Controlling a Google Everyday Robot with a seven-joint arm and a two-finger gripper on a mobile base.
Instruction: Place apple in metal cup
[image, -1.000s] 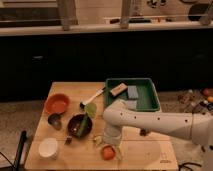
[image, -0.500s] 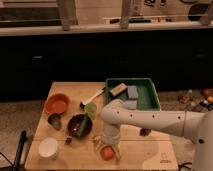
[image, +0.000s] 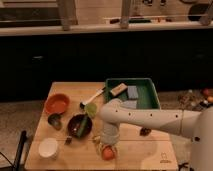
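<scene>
The apple (image: 107, 152) is small and red-orange and lies near the table's front edge, partly covered by my gripper (image: 108, 148), which reaches down at a slant onto it from the white arm (image: 145, 120). The metal cup (image: 54, 120) is squat and dark grey and stands at the left of the table, below the orange bowl (image: 57, 103) and left of the dark maroon bowl (image: 79, 125). The cup is well to the left of the gripper.
A white cup (image: 48, 148) stands at the front left. A green tray (image: 133, 93) with sponges sits at the back right. A brush (image: 93, 96) and a green object (image: 90, 109) lie mid-table. A small dark item (image: 145, 132) lies right of the arm.
The arm has come down slightly, with the gripper staying over the apple. The apple has stayed in place.
</scene>
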